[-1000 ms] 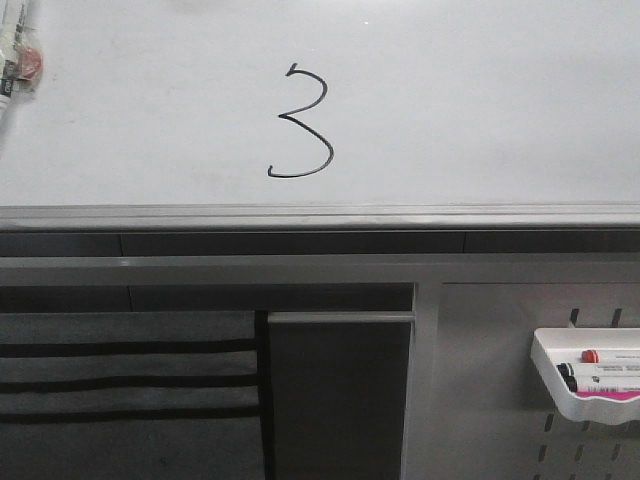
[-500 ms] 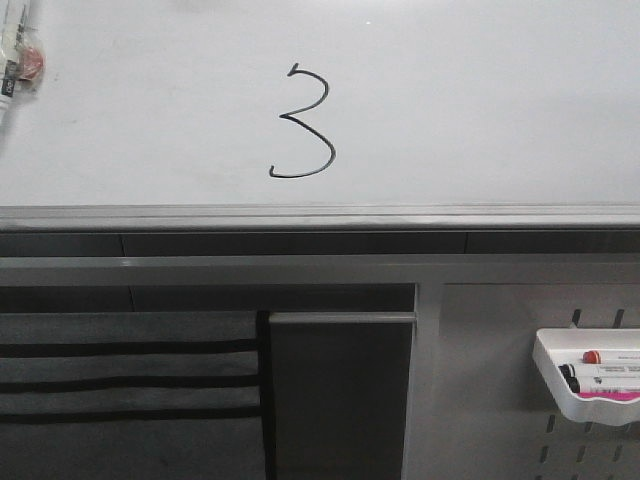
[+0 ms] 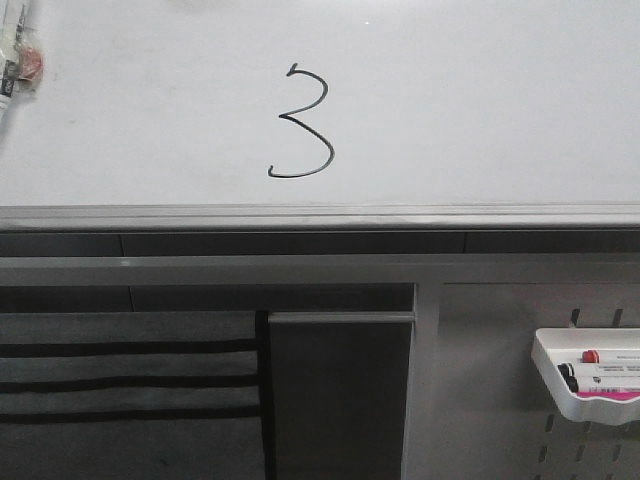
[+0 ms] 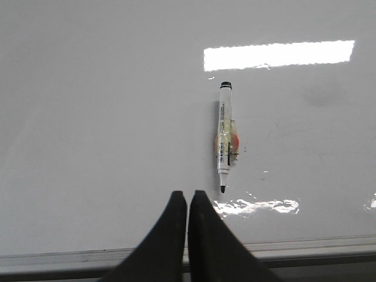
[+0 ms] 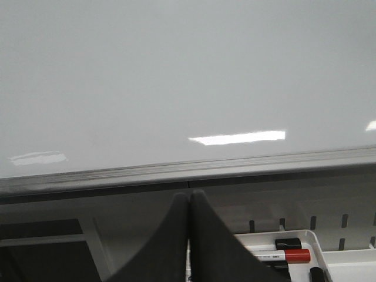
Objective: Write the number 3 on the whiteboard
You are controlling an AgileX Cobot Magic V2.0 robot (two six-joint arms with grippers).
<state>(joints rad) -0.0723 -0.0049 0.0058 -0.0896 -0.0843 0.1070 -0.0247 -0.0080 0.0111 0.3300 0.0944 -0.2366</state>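
Observation:
A thin black number 3 point(image 3: 302, 122) with a small hook at its top stands on the glossy whiteboard point(image 3: 480, 100) in the front view. A white marker point(image 4: 225, 136) with a black tip and tape round its barrel lies on the whiteboard point(image 4: 88, 117); its end shows at the front view's far left point(image 3: 14, 60). My left gripper point(image 4: 188, 194) is shut and empty, just short of the marker's tip. My right gripper point(image 5: 189, 195) is shut and empty, below the board's grey edge rail point(image 5: 176, 170). Neither gripper shows in the front view.
A white marker tray point(image 3: 588, 385) with a red-capped and a black-capped marker hangs on the grey perforated panel at the lower right; it also shows in the right wrist view point(image 5: 329, 261). A grey frame and a dark panel point(image 3: 340, 390) stand below the board's rail point(image 3: 320, 215).
The taped marker at the far left edge of the front view has stayed in the same spot. The 3 and the board stay the same.

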